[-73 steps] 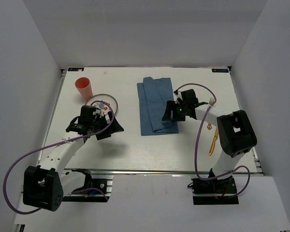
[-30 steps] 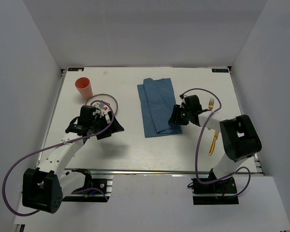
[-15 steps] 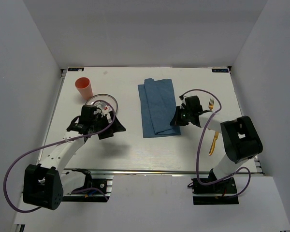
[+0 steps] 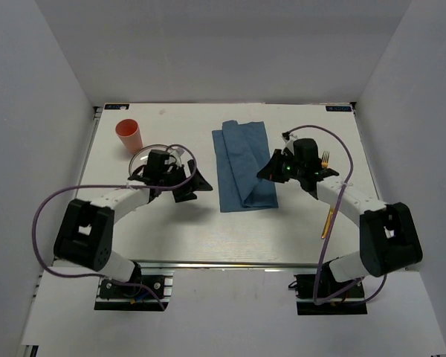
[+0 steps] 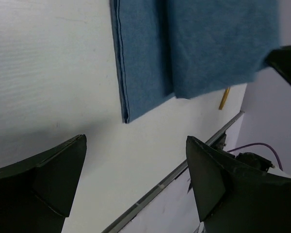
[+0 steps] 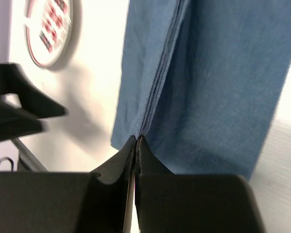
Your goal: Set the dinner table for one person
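Right hand (image 6: 137, 141) pinches blue cloth (image 6: 208, 97) over dinner table (image 4: 208, 230); left hand (image 5: 136, 140) agape

White arms (image 4: 125, 198) — black joints (image 4: 83, 232), purple cables (image 4: 39, 216)

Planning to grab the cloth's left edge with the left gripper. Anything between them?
Nothing visible: only bare table between the open left gripper and the blue cloth. The right gripper pinches its right side.

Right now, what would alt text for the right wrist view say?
The right fingers pinch shut on the folded edge of a blue cloth that fills most of the view. At upper left a red-patterned plate sits on the white table, the left fingers dark below it.
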Controlling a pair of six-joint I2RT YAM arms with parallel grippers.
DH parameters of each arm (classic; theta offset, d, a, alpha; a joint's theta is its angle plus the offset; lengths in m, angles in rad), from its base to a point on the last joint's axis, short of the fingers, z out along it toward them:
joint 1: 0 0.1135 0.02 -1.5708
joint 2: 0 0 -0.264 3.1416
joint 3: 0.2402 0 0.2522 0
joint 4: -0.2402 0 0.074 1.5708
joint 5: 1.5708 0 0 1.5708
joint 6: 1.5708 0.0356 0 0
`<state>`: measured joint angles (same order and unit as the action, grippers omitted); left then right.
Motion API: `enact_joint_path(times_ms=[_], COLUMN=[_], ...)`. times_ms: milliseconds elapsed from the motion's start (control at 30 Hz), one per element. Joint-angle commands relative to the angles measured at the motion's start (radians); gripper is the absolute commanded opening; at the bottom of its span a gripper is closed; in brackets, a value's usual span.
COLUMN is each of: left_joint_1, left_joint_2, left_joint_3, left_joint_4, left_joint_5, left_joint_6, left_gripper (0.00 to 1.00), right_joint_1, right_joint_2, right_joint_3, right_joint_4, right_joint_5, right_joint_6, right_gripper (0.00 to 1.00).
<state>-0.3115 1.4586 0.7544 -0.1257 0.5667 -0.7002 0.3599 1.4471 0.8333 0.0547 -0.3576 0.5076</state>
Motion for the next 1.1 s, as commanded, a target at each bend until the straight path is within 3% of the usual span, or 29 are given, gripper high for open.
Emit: enact_joint_path(times_ms=[0, 133, 267, 600, 800, 933, 967, 1067], left_joint_1=[-0.06, -0.118, -0.17, -0.299, -0.342, -0.362, -0.362, -0.353], left_joint_2=[0.083, 0.17, 0.21, 0.328, 0.399, 0.443, 0.447, 0.428], left_joint_3=[0.089, 0.163, 0.227, 0.289, 0.332, 0.384, 0.393, 0.416], left_joint_4=[0.042, -0.037, -0.115, -0.202, -0.226, -0.253, -0.277, -0.316], left_joint_5=[-0.05, -0.163, -0.278, -0.398, -0.429, -0.456, -0.468, -0.516], left_joint_6=[-0.013, -0.012, -0.012, -0.053, -0.073, -0.085, -0.087, -0.101], left_gripper=[0.92, 0.92, 0.9, 0.73, 0.5, 0.19, 0.04, 0.0], right_joint_1=[-0.003, -0.006, -0.006, -0.004, -0.003, -0.006, -0.007, -0.015], right_joint_2=[-0.112, -0.201, -0.232, -0.217, -0.225, -0.24, -0.243, -0.249], right_joint_3=[-0.013, -0.013, 0.009, -0.028, -0.037, -0.037, -0.037, -0.036], right_joint_4=[0.033, -0.016, -0.053, -0.026, -0.001, -0.001, -0.003, -0.012], right_joint_5=[0.089, 0.207, 0.212, 0.177, 0.171, 0.169, 0.169, 0.181], right_joint_6=[0.061, 0.071, 0.048, 0.065, 0.071, 0.074, 0.074, 0.071], right_gripper=[0.0, 0.0, 0.0, 0.0, 0.0, 0.0, 0.0, 0.0])
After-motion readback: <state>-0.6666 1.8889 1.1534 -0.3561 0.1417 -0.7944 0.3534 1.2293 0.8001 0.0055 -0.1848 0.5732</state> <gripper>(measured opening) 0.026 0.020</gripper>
